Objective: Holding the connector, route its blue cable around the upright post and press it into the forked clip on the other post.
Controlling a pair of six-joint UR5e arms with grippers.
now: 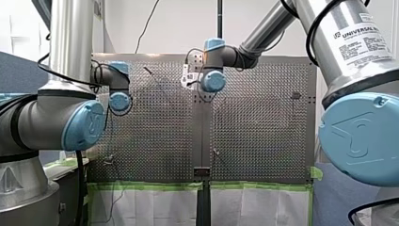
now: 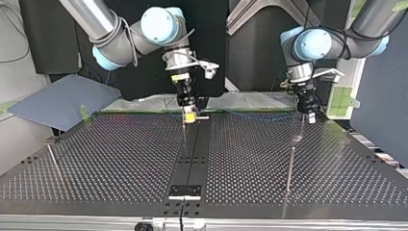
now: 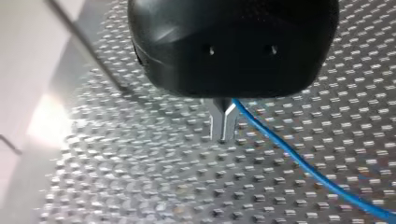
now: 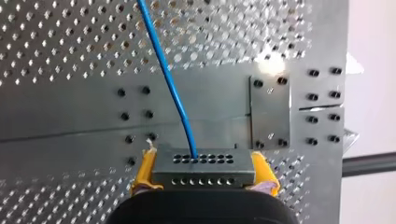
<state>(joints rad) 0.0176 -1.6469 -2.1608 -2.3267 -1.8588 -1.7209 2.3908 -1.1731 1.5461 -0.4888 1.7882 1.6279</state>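
Observation:
My right gripper (image 4: 203, 179) is shut on a grey metal connector (image 4: 203, 167) with rows of holes, yellow pads (image 4: 144, 170) on both sides. The blue cable (image 4: 170, 88) leaves the connector's top and runs ahead over the perforated plate. In the top view this gripper (image 2: 189, 117) hangs near the table's far middle. My left gripper (image 3: 223, 133), black with metal fingers, is shut low over the plate, and the blue cable (image 3: 299, 158) comes out beside its fingertips. In the top view it (image 2: 310, 117) is at the far right, above a thin upright post (image 2: 290, 166).
Another thin post (image 2: 54, 161) stands at the top view's left. A dark central strip (image 2: 192, 154) with a small bracket (image 2: 184, 191) runs toward the near edge. A slanted rod (image 3: 86, 46) shows beside my left gripper. Bolted plates (image 4: 271, 112) lie ahead of the connector.

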